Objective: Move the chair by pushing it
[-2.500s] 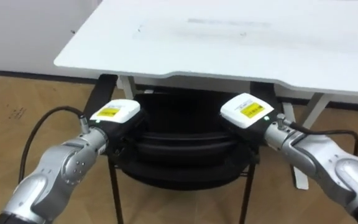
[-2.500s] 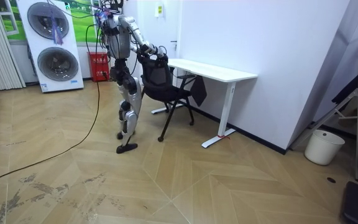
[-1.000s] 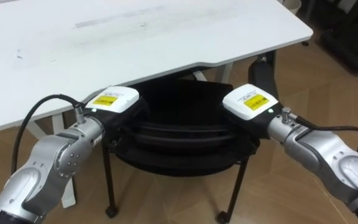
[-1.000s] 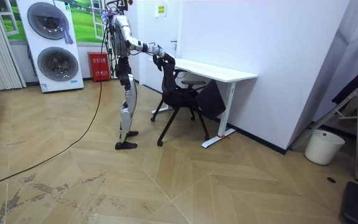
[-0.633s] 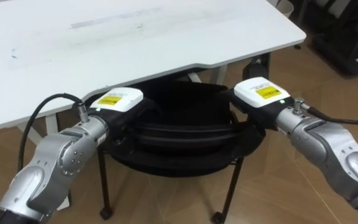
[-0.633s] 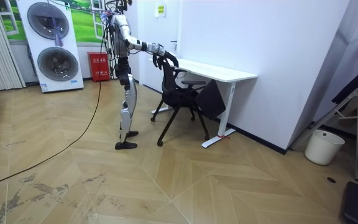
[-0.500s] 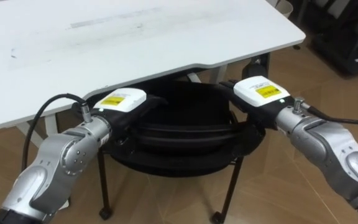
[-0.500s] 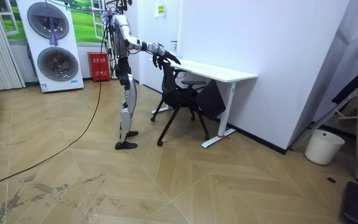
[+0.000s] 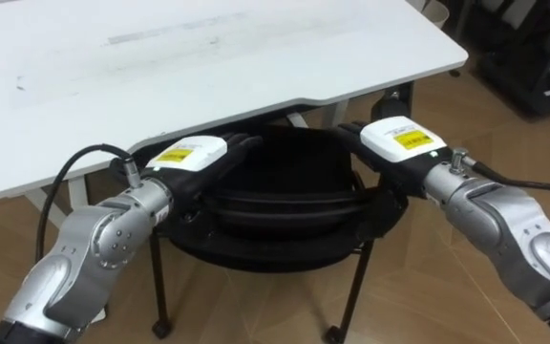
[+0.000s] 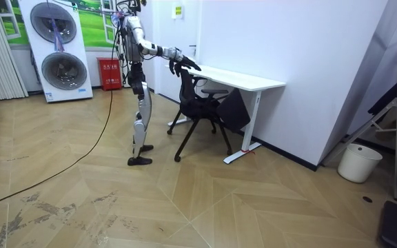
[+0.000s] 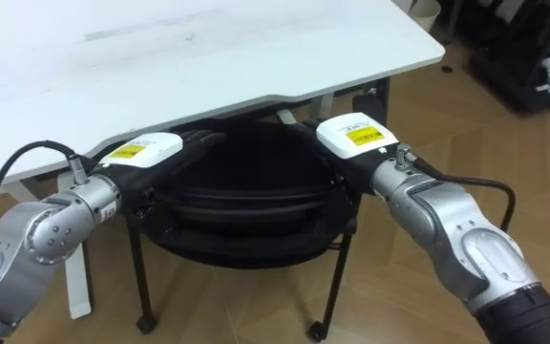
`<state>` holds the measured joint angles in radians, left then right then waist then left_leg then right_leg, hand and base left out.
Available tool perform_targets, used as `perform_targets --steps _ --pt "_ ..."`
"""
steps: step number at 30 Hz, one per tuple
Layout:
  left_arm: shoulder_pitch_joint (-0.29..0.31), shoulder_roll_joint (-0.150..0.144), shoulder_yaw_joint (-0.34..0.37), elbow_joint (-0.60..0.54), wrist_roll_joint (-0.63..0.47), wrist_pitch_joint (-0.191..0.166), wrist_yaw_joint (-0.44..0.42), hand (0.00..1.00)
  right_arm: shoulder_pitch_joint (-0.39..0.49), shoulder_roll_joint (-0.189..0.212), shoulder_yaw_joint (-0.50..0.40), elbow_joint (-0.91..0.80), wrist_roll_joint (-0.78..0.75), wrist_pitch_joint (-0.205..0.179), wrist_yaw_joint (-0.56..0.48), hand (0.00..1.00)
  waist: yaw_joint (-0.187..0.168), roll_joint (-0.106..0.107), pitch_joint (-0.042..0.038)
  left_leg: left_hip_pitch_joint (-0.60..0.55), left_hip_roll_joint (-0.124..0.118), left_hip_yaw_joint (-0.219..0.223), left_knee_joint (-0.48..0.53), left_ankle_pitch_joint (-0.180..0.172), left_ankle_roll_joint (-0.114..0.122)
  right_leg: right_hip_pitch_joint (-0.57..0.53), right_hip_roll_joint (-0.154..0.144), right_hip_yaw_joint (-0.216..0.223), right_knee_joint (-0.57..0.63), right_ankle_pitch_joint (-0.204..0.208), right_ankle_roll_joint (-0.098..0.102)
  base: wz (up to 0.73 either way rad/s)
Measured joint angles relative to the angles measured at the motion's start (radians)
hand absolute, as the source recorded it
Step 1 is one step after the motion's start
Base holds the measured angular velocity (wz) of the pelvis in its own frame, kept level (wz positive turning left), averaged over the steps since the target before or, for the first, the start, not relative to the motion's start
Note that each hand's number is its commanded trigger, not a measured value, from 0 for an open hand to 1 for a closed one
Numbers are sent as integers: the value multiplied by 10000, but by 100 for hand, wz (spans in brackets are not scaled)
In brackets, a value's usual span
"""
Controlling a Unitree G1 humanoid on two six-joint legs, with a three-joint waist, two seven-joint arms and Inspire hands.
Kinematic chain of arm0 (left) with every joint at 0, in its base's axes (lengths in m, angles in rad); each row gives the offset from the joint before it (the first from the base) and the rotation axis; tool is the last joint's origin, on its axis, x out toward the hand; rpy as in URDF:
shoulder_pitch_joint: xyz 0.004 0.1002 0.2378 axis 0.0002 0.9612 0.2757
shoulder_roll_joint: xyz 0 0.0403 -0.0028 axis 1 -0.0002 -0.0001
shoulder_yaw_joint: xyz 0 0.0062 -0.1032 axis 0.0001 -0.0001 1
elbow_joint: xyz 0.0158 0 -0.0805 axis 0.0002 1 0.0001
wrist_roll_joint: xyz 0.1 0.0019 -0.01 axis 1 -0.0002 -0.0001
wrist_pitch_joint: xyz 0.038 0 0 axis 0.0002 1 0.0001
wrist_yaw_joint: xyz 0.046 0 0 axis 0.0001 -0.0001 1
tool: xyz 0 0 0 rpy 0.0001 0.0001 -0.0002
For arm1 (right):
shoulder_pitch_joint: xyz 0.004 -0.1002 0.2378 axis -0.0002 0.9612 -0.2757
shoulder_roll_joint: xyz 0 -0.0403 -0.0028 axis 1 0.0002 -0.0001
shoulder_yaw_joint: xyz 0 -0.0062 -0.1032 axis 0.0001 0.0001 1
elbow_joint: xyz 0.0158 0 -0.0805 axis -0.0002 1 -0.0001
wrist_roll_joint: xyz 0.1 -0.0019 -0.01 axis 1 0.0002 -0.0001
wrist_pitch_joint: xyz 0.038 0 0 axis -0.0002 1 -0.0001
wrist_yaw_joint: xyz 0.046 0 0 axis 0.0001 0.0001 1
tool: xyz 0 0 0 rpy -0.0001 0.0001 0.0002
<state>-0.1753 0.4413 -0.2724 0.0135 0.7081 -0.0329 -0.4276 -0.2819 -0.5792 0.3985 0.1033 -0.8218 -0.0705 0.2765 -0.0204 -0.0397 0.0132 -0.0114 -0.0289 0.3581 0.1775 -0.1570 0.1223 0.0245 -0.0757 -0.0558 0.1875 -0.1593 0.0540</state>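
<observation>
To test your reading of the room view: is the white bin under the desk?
No: the white bin stands by the wall at the room view's right, well apart from the desk.

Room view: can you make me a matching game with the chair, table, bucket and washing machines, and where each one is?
Things:
1. black mesh chair
2. white rectangular table
3. white round bucket
4. white stacked washing machines

Places:
A. room view's far left, beside a red box
B. on the wooden floor, room view's right
C. partly tucked under the table
D. along the white wall, over the chair

Pairs: 1-C, 2-D, 3-B, 4-A.
</observation>
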Motion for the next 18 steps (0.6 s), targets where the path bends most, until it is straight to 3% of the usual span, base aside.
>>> perform_targets --steps 7,9,12,13,15,16,17,18 --pt "-211 85 451 -331 4 -196 74 0 0 -8 -334 -212 50 -132 52 0 -28 8 -1 22 7 -34 36 2 -4 55 3 -46 -16 3 -5 0" --pt "-300 171 522 -332 119 -274 76 0 3 -81 -557 -318 58 -427 113 0 3 9 -2 17 19 -42 52 2 -4 64 7 -102 -15 18 -21 0" --pt "-310 236 726 -403 434 -754 80 0 218 -135 -1204 -319 61 -973 115 0 66 13 -1 -9 35 -43 92 2 -3 57 7 -142 -19 45 -21 0" --pt "-313 428 819 -639 516 -1004 86 0 376 -201 -1597 -459 47 -1223 116 0 53 18 -5 -59 46 -43 123 3 -3 43 17 -145 -22 63 -22 0" --pt "-313 1099 1249 -1262 434 -1629 84 0 1052 -586 -2685 -1341 314 -1650 109 0 235 70 -5 -115 83 -42 152 7 -5 83 62 -133 -146 169 -41 -3" --pt "-304 1677 1928 -1685 92 -2152 359 0 1424 -949 -3652 -1750 893 -1969 -232 0 390 92 1 -79 107 -6 154 10 -11 128 84 -84 -207 206 -55 -6" --pt "-306 1854 3151 -1939 -202 -2381 1318 0 1434 -1037 -4725 -2026 1315 -2003 -882 0 419 128 15 -4 117 4 119 20 -26 196 88 -120 -220 215 -66 -5" --pt "-319 1859 3768 -2050 -275 -2382 1839 0 1433 -1040 -5258 -2138 1513 -2008 -1272 0 411 151 27 65 119 3 100 23 -32 274 92 -147 -253 219 -73 0"
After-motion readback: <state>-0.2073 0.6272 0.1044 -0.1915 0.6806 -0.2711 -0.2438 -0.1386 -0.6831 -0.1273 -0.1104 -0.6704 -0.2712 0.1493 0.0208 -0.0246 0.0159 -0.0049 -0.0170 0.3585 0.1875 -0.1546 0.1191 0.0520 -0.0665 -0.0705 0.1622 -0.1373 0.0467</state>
